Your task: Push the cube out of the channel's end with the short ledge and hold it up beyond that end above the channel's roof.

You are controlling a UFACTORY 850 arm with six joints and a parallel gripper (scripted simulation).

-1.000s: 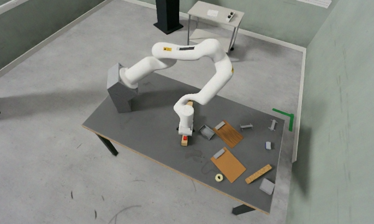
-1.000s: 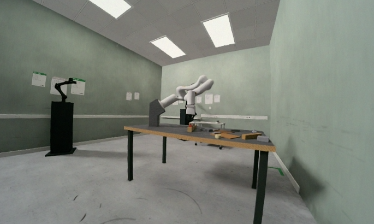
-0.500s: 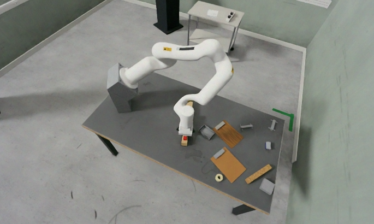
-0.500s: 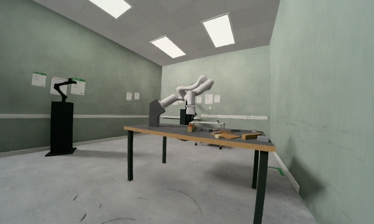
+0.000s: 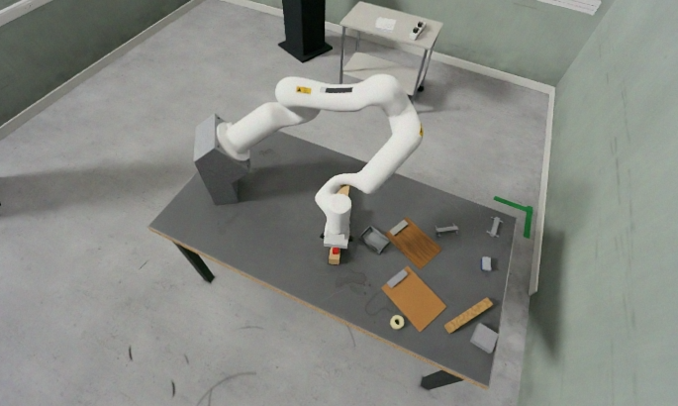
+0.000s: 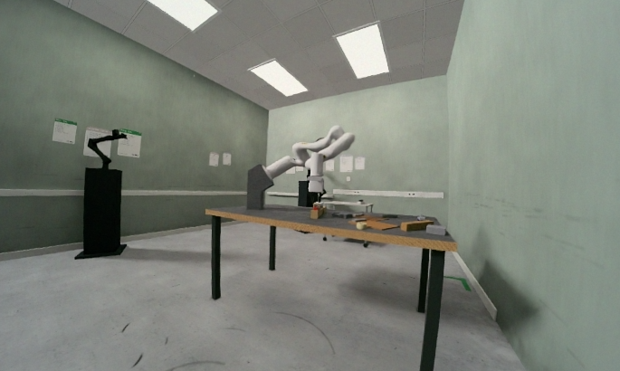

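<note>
A wooden channel (image 5: 334,258) lies on the grey table, and the arm hides most of its length; its far end (image 5: 343,190) shows behind the wrist. It also shows in the exterior view (image 6: 317,213). A small red cube (image 5: 336,251) sits at the channel's near end, on the ledge. My gripper (image 5: 336,246) points straight down right over the cube, with its fingers partly open. In the exterior view my gripper (image 6: 319,199) hangs a little above the channel. I cannot tell whether the fingers touch the cube.
A grey tray (image 5: 374,238) lies just right of the channel. Two brown clipboards (image 5: 413,242) (image 5: 414,297), a tape roll (image 5: 396,321), a wooden bar (image 5: 468,315), a grey block (image 5: 483,337) and small metal brackets (image 5: 446,229) fill the table's right half. My base (image 5: 215,160) stands at the far left corner.
</note>
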